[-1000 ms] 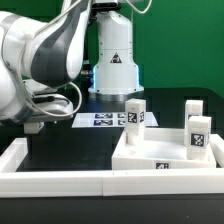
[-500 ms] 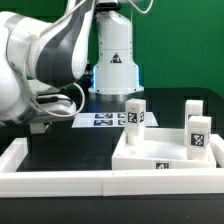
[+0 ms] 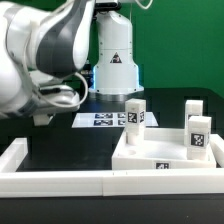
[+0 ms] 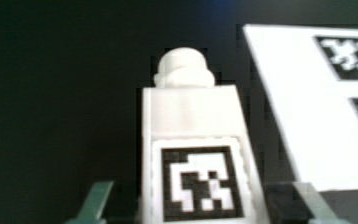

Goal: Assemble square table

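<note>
**Leg framed between the fingers, slab well off to one side**

From my remote station, the wrist view shows the gripper (image 4: 197,195) with its two grey fingers (image 4: 98,200) closed, one either side of a white leg (image 4: 197,140). The fingers have stopped at the leg's width, so I judge the hand closed and holding it; actual contact cannot be seen, since the fingertips are cut off at the frame edge. The leg is over the black table (image 4: 69,90), its long axis running straight away from the hand, rounded peg end farthest, tagged face nearest. The marker board (image 4: 327,90) lies just beside it.

In the exterior view the gripper is hidden behind the arm (image 3: 45,50), and this leg is mostly hidden too. The slab (image 3: 165,155) sits well apart, toward the exterior view's right, with three legs (image 3: 134,114) standing on it. The coming move, as I judge it, turns on the fingers staying closed across the leg's short width.
</note>
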### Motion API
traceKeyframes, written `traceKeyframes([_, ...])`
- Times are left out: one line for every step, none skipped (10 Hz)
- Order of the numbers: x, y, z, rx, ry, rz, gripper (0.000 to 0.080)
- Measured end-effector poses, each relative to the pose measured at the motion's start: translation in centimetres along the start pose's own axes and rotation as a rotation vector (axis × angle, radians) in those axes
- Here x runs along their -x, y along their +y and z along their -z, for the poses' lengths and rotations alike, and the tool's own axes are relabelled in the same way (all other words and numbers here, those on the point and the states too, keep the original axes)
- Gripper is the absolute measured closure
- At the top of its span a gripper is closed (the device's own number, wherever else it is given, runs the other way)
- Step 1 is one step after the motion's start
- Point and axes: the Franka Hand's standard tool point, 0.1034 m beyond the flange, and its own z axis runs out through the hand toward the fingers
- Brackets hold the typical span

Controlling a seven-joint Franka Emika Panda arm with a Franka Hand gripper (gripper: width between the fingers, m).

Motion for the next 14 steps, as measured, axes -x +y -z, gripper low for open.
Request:
traceKeyframes([1.3, -1.2, 1.1, -0.014, -0.02, -0.008, 0.0508])
traceKeyframes([2.6, -2.5, 2.8, -0.016, -0.028, -0.026, 0.0508])
traceKeyframes([3.5, -3.8, 4.4, -0.013, -0.023, -0.054, 0.0508])
traceKeyframes([3.6, -4.4, 5.1, -0.002, -0.006, -0.061, 0.0508])
traceKeyframes([3.4, -4.2, 4.9, 0.0, 0.001, -0.057, 0.0508])
traceKeyframes([3.0, -4.0, 5.1, 0.008, 0.037, -0.056, 0.0508])
traceKeyframes([2.6, -4.0, 5.6, 0.021, 0.116, -0.05, 0.0508])
traceKeyframes([2.4, -4.0, 5.7, 0.025, 0.178, -0.045, 0.0508])
traceKeyframes([2.2, -4.2, 5.9, 0.034, 0.25, -0.051, 0.0508])
traceKeyframes([1.9, -5.2, 6.4, 0.032, 0.307, -0.072, 0.0508])
traceKeyframes([1.8, -6.5, 7.7, 0.019, 0.348, -0.083, 0.0508])
traceKeyframes([1.4, -7.5, 9.3, 0.004, 0.421, -0.089, 0.0508])
traceKeyframes([1.3, -8.6, 10.6, -0.019, 0.47, -0.123, 0.0508])
traceKeyframes([1.1, -9.8, 12.4, -0.044, 0.54, -0.153, 0.0508])
